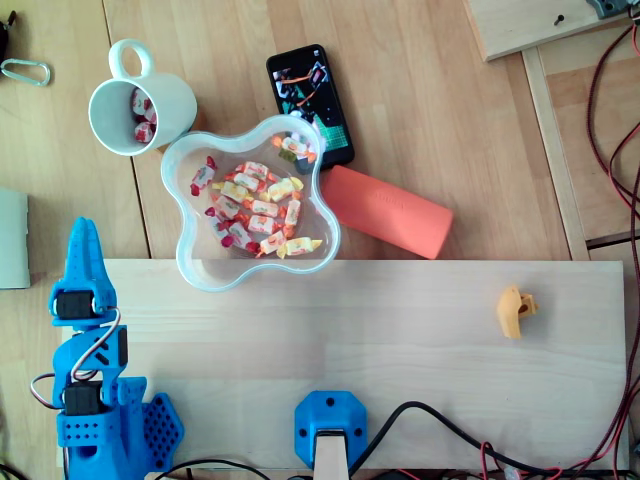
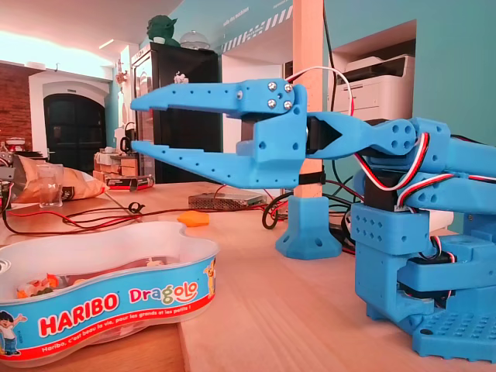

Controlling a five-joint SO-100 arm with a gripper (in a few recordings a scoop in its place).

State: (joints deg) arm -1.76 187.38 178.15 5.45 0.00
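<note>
Two jaws stand slightly open and empty in the fixed view; I see nothing between them. Overhead, the candy tub [image 1: 183, 262] sits on the table [image 1: 420, 330] near them, at their 3 o'clock. A white mug [image 1: 178, 98] stands at the tub's 10 o'clock.

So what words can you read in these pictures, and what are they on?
"HARIBO": on the band of the candy tub, fixed view.
"Dragolo": right beside it.
"pour les grands et les petits !": small line below.
Candy wrappers in the overhead view: too small to read.
</note>
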